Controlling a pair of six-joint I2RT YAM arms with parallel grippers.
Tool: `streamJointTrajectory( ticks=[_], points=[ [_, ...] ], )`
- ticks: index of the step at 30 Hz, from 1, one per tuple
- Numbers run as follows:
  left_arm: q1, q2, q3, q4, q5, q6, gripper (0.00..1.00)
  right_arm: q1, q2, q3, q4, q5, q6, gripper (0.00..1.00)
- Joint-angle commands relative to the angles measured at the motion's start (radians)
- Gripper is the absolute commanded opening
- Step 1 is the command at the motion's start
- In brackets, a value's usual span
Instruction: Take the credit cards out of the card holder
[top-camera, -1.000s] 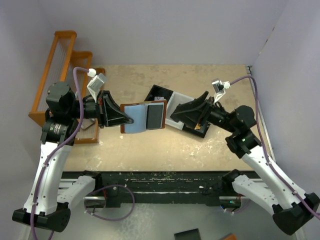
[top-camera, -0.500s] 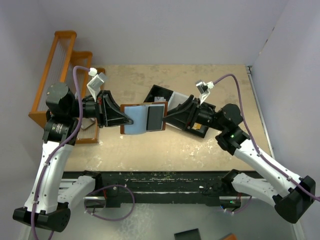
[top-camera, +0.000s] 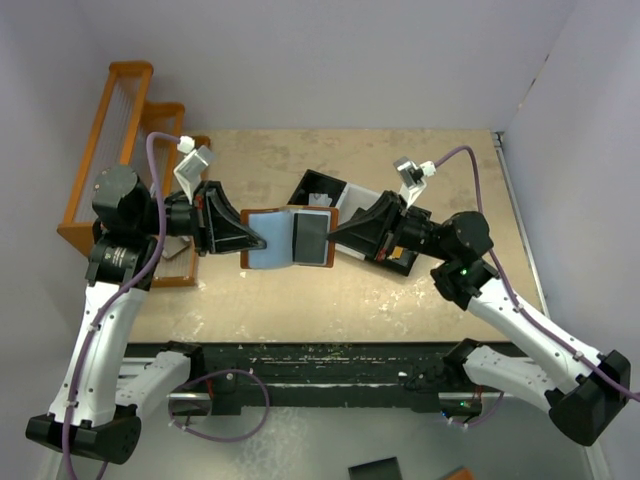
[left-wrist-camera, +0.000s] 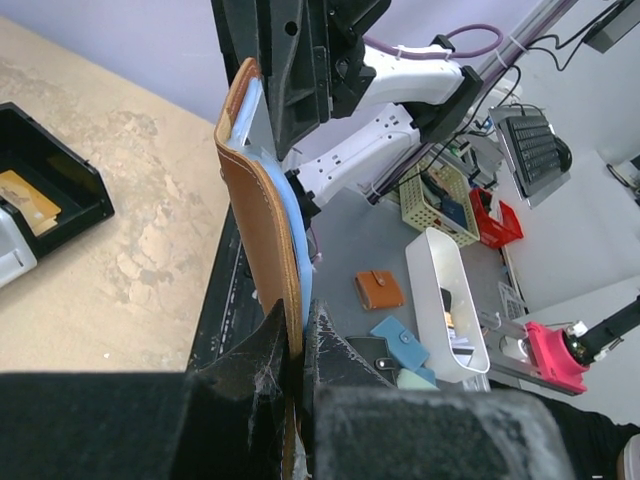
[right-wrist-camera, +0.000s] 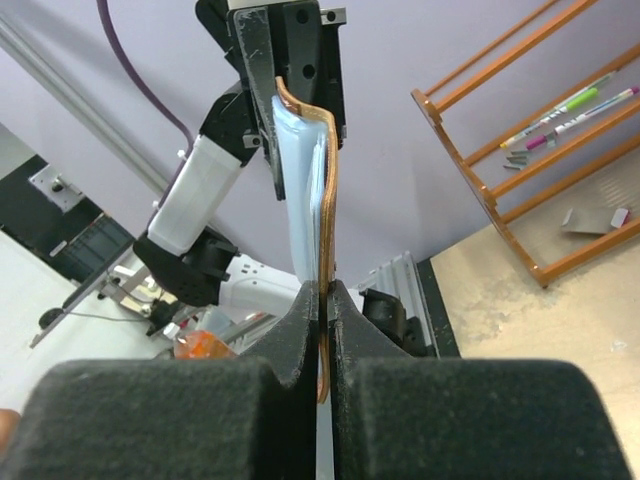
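Fingers on the right arm (right-wrist-camera: 290, 340) are pinched shut on the card holder's (top-camera: 268, 243) right edge and the left fingers (left-wrist-camera: 255, 362) clamp its left edge, so it's held open above the tabletop (top-camera: 400, 300), dark credit card (top-camera: 311, 237) lying crosswise right at the right tips.

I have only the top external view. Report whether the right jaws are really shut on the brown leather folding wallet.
Observer: Yes. The right wrist view shows the right jaws shut on the rim of the brown leather folding wallet.
Operator: Check the left side.
Observer: The left wrist view shows the left jaws shut on the wallet's opposite edge, with its pale blue lining facing away from the table.
Operator: Look into the tray.
Observer: A gold-orange card lies flat in the black tray compartment.
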Motion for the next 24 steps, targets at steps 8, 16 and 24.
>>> streamJointTrajectory(
  ticks=[8,16,24],
  points=[
    [-0.002,0.067,0.157,-0.517,-0.398,0.597,0.55,0.006,-0.044,-0.036,0.045,-0.027,0.040,0.00],
    [-0.002,-0.060,0.263,-0.392,-0.510,0.661,0.64,0.006,-0.039,0.005,-0.091,0.062,-0.031,0.00],
    [-0.002,-0.094,0.092,-0.329,-0.211,0.482,0.61,0.006,-0.007,0.007,-0.015,0.088,0.003,0.00]
  ],
)
